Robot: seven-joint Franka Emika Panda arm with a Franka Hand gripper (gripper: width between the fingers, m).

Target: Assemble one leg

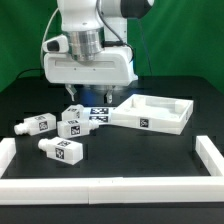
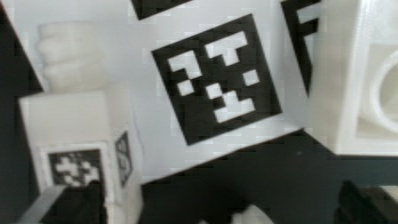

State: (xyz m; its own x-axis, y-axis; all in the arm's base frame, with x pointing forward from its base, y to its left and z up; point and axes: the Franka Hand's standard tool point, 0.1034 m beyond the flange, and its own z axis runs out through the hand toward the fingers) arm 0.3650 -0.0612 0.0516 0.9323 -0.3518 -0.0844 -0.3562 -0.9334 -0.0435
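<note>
Four stubby white legs with black-and-white tags lie on the black table. One leg (image 1: 74,109) is just beside my gripper (image 1: 88,97), and the others are at the exterior view's left (image 1: 33,123), middle (image 1: 72,126) and front (image 1: 62,151). My gripper hangs low over the table, open and empty. In the wrist view the nearest leg (image 2: 80,125) lies off to one side of my gripper (image 2: 205,208), outside the gap, with its ribbed end (image 2: 71,50) pointing away. Dark fingertips (image 2: 36,210) show at the frame edge.
The large white tabletop (image 1: 150,113) lies at the exterior view's right of my gripper; its edge shows in the wrist view (image 2: 356,80). The marker board (image 1: 99,114) lies under my gripper, one big tag (image 2: 217,75) filling the wrist view. Low white walls (image 1: 110,186) border the table.
</note>
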